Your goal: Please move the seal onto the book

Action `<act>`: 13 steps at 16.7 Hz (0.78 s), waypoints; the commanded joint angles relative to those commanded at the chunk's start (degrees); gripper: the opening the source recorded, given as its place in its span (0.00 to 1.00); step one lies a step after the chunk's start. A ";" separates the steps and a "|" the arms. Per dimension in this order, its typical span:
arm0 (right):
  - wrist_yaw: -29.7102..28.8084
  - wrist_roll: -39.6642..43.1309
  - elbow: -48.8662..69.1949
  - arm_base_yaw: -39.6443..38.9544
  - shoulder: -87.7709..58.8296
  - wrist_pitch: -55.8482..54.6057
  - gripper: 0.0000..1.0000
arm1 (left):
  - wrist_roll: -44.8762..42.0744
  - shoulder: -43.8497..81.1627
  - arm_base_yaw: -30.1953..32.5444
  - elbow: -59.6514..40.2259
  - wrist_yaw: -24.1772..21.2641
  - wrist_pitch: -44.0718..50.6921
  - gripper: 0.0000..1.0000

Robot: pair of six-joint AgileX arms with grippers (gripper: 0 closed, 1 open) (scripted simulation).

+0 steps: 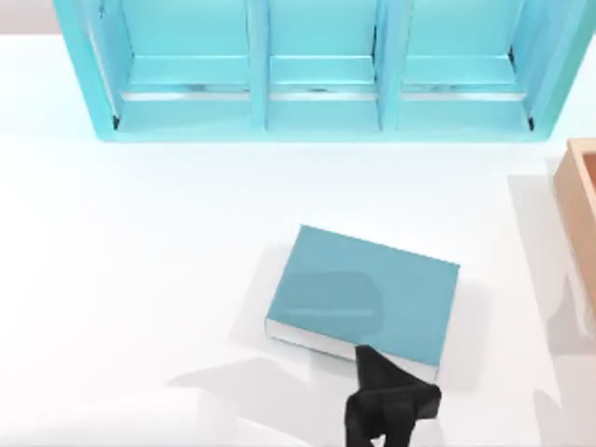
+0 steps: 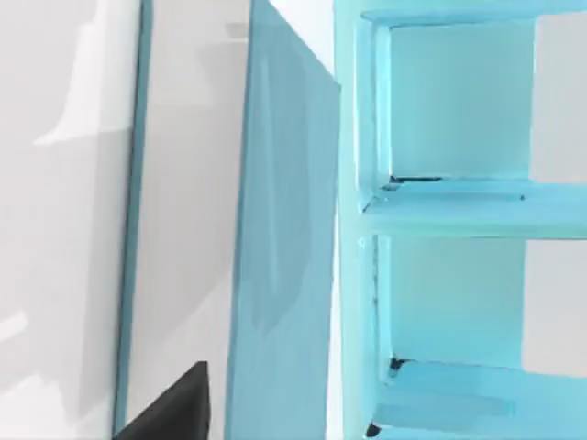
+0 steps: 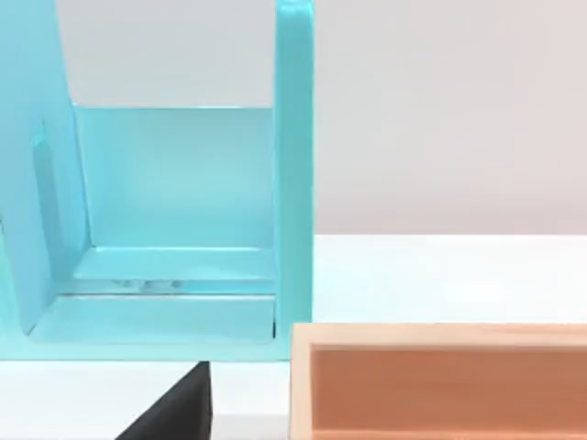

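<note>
The flat rectangular hardcover book with a plain teal-blue cover and white page edges (image 1: 363, 293) lies flat near the middle of the white table (image 1: 140, 261), turned a little askew. The left gripper (image 1: 391, 405), a dark claw, is seen in the top view just off the book's near right corner, overlapping its white page edge. Whether the claw is wide, narrow or closed on anything cannot be told. The small tan-brown wooden seal cannot be placed with certainty; it may be hidden under the dark claw.

If the seal is indeed carried, the step is judged to be the delivery. The claw should be brought further in over the cover, away from the corner, so that the block is set well inside the edges. It should be lowered upright until the base meets the cover. The release should be made only then, and the claw lifted straight up, so that the narrow block is not tipped.

The right arm is taken to be idle at the table's right side, its wrist view facing the shelf and the box.

Counted: one book, one big light-blue shelf unit (image 1: 321, 121) with three compartments along the far edge, one orange-tan wooden box (image 1: 579, 186) at the right edge, and one dark claw.
</note>
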State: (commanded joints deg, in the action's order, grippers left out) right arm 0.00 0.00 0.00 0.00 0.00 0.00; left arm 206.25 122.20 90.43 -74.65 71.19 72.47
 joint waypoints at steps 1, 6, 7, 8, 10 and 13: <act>0.00 0.00 0.00 0.00 0.00 0.00 1.00 | -2.18 -1.68 -1.09 1.81 -0.91 -0.57 1.00; 0.00 0.00 0.00 0.00 0.00 0.00 1.00 | -20.92 -15.27 -10.48 14.33 -10.06 -5.87 1.00; 0.00 0.00 0.00 0.00 0.00 0.00 1.00 | -26.39 -18.96 -13.05 17.23 -12.81 -7.44 1.00; 0.00 0.00 0.00 0.00 0.00 0.00 1.00 | -32.42 -22.89 -15.81 20.20 -15.82 -9.21 1.00; 0.00 0.00 0.00 0.00 0.00 0.00 1.00 | -46.53 -31.45 -21.82 26.35 -22.54 -13.32 1.00; 0.00 0.00 0.00 0.00 0.00 0.00 1.00 | -71.56 -45.80 -30.84 35.91 -33.38 -20.45 1.00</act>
State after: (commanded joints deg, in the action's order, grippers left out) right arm 0.00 0.00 0.00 0.00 0.00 0.00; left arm 134.69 76.40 59.59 -38.74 37.81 52.02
